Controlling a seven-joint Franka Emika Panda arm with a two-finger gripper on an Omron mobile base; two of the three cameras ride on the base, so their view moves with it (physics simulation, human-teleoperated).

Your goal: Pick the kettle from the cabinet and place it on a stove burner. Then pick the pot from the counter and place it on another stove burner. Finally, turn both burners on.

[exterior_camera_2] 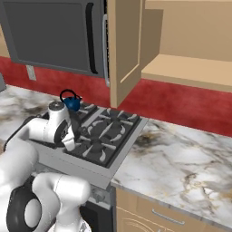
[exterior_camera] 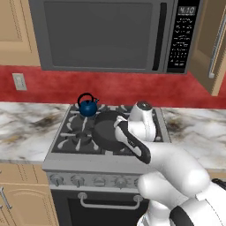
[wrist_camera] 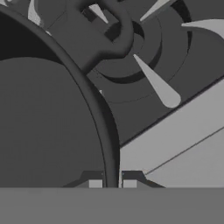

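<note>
Marble desk (exterior_camera_2: 181, 154) runs both sides of grey steel range (exterior_camera: 59, 165), red backsplash behind, microwave (exterior_camera: 110, 35) overhead. Open cabinet (exterior_camera_2: 190, 70) up right in the right base view, door (exterior_camera_2: 124, 50) swung out over the range's back right corner, shelf bare. Desk right of the range is open room; left stretch also bare in the left base view. Kettle (exterior_camera: 88, 106) sits on the back left burner, near the wall. Pot (exterior_camera: 106, 130) over the middle of the stove top, between the burners; front left grate (exterior_camera: 75, 139) free. Arm reaches over the range from the front, wrist above the pot's right side. Jaws (wrist_camera: 109, 183) closed tight on the pot's rim (wrist_camera: 105, 131), 1 tip each side of the wall, loop handle (wrist_camera: 107, 33) just beyond. Whether the pot rests on the grate or hangs above it, can't tell.
</note>
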